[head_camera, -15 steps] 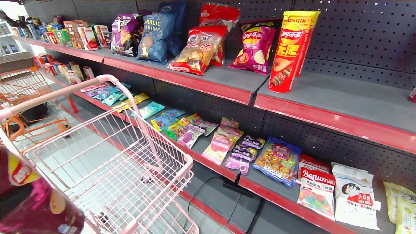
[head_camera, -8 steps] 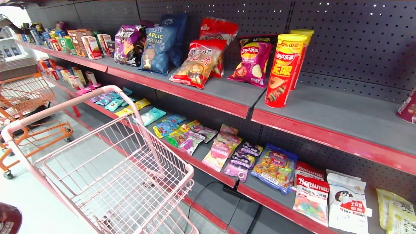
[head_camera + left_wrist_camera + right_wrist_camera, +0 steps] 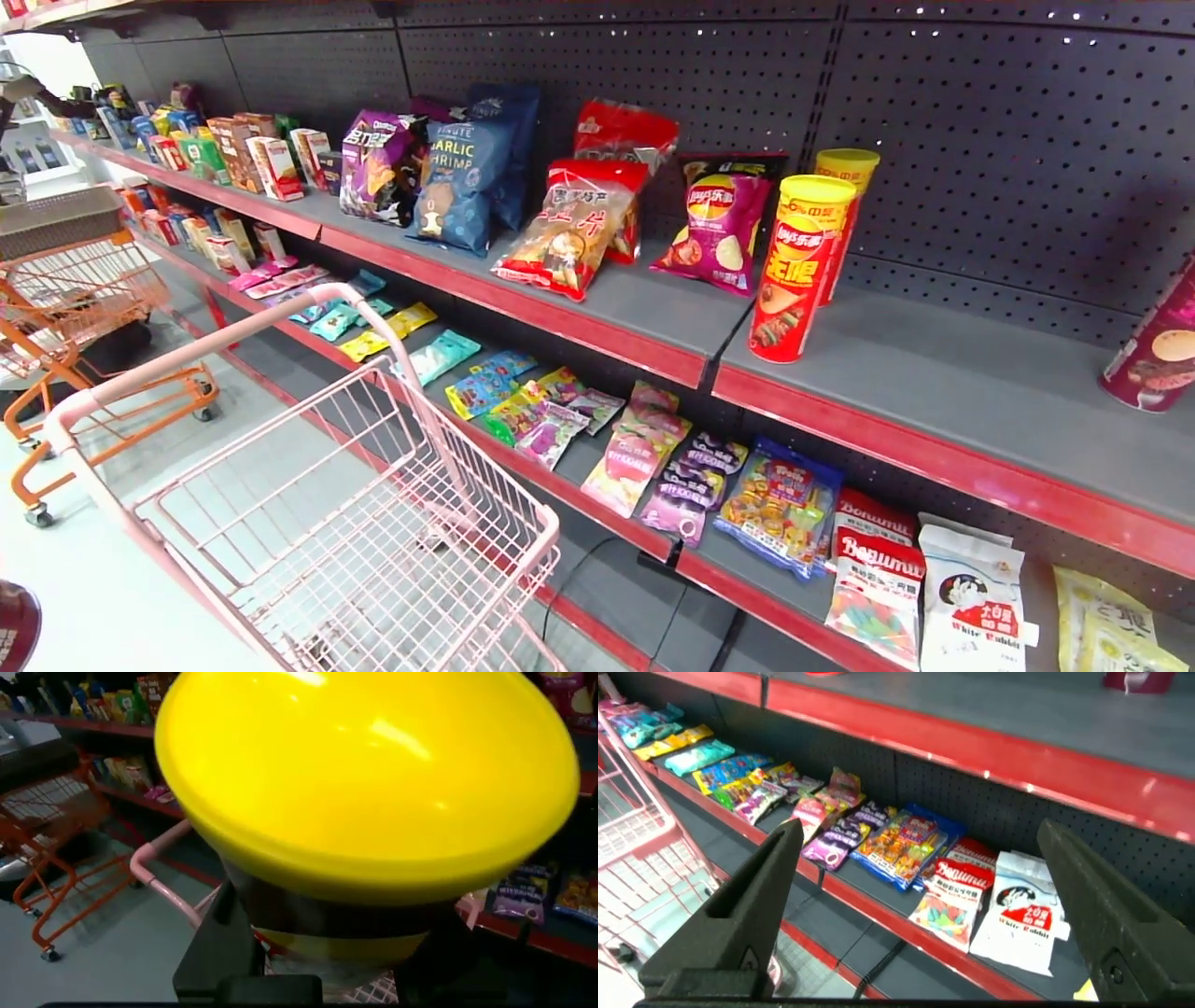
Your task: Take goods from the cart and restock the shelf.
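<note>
Since the left gripper (image 3: 327, 961) has its jaws pinching the chip can (image 3: 364, 784) up high beside the pink cart (image 3: 215, 341), well apart from the upper shelf (image 3: 934, 392), I'd worry the slick tube twists in the grip or clips the cart rim going across. Meanwhile the right gripper (image 3: 920, 915) has its jaws spread wide with nothing in them, and a sloppy set-down could topple the red can (image 3: 794, 271) standing there.
</note>
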Robot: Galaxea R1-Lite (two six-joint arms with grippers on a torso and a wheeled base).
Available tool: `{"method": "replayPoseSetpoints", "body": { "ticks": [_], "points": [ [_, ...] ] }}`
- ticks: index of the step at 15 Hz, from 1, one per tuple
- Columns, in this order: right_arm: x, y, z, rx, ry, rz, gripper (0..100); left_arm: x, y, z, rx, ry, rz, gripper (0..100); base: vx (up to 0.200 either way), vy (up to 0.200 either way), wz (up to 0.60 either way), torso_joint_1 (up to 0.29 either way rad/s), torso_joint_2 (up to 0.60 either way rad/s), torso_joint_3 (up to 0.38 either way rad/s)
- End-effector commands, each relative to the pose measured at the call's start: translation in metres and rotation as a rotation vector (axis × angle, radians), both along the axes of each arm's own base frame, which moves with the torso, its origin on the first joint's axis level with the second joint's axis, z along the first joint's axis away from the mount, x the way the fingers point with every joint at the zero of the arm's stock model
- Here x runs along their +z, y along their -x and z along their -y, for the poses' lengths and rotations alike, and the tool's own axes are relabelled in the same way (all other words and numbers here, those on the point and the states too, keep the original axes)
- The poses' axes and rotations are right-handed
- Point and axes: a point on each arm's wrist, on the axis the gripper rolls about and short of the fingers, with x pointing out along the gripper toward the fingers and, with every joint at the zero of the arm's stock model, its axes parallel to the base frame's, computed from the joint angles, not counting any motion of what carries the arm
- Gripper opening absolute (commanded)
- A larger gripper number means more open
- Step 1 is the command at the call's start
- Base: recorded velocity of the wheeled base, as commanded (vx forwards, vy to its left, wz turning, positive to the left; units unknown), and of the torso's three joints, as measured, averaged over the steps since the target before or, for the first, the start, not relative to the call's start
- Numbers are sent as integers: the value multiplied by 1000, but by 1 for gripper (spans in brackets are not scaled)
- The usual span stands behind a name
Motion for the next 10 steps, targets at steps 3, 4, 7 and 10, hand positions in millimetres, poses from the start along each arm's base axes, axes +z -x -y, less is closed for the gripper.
{"method": "replayPoseSetpoints", "body": {
  "ticks": [3, 4, 7, 10],
  "points": [
    [0, 0, 0, 1, 0, -2, 100, -5, 1, 0, -2, -29, -4, 0, 0, 0, -600, 62, -157, -85],
    [0, 0, 0, 1, 0, -2, 100, -5, 0, 0, 1, -29, -6, 0, 0, 0, -600, 12, -27, -12],
    [0, 0, 0, 1, 0, -2, 100, -7, 1, 0, 12, -61, -11, 0, 0, 0, -600, 18, 1, -7],
    [0, 0, 0, 1, 0, -2, 100, -11, 0, 0, 13, -92, -24, 0, 0, 0, -600, 1, 2, 1]
  ]
}}
